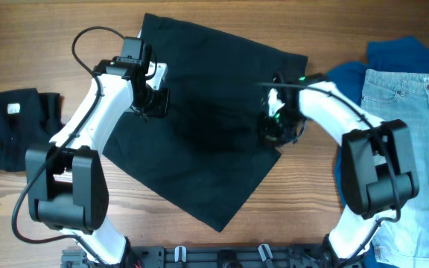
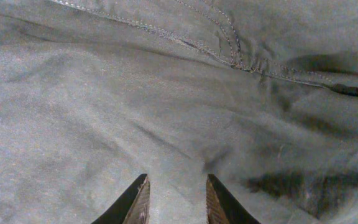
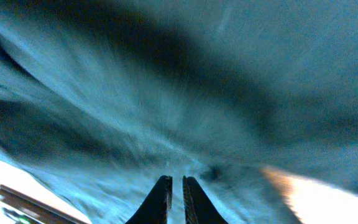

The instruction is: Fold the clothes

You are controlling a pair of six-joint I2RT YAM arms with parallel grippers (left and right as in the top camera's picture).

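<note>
Wooden worktop (image 1: 21, 59) carries every item.

1. Black cloth (image 1: 199, 149): the largest piece. It lies spread flat mid-worktop, turned at an angle, in a single layer with no fold made.
2. Light-blue jeans (image 1: 412, 104): well right of the black cloth, unfolded.
3. Blue garment (image 1: 401, 53): right of the black cloth, partly under the jeans' upper edge.
4. Folded black garment (image 1: 10, 123): well left of the black cloth, white logo showing. Judged finished.
5. Left claw (image 2: 176, 186): hovering above the black cloth's left part. The fingers stand apart with flat fabric showing between them and nothing gripped.
6. Right claw (image 3: 176, 183): at the black cloth's right border. The fingers are closed to a thin slit. The wrist view is blurred, so whether fabric is caught between them cannot be confirmed.

Assessment: the step in hand is taking hold of the black cloth's two opposite borders for the first fold; the task is at an early stage.

Next move calls for the left claw to close on its border and for the right hold to be confirmed. Both arms should then lift evenly and carry one half over the other with the edges kept matched.
</note>
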